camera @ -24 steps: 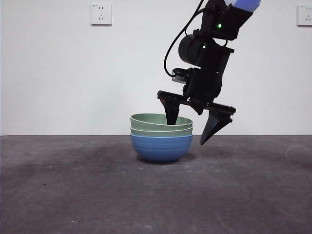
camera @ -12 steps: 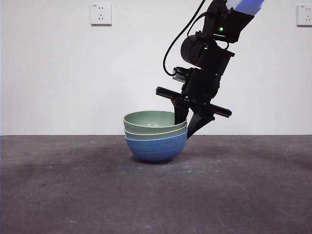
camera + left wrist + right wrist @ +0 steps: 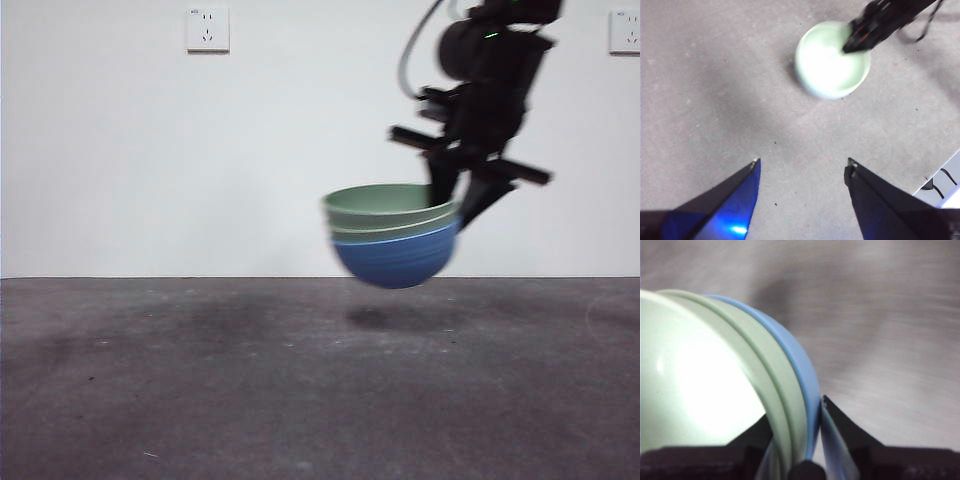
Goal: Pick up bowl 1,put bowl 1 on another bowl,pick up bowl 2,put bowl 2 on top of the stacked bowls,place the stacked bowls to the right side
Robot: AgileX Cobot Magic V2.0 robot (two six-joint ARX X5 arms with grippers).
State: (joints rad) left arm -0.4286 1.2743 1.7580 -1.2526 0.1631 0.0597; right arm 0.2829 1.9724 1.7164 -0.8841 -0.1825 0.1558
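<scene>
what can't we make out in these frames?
- Front view: motion blur smears the right gripper and the stack of two pale green bowls in a ridged blue bowl; ridges unreadable.
- Right wrist view: the stack's far side is cut off by the edge; table streaked.
- Left wrist view: the blue bowl is hidden under the green rims; the left gripper hangs open.

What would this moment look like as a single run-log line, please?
phase: carry | right gripper: shut on rim of the stacked bowls | stack: off table, tilted | left gripper: open, waiting
</scene>
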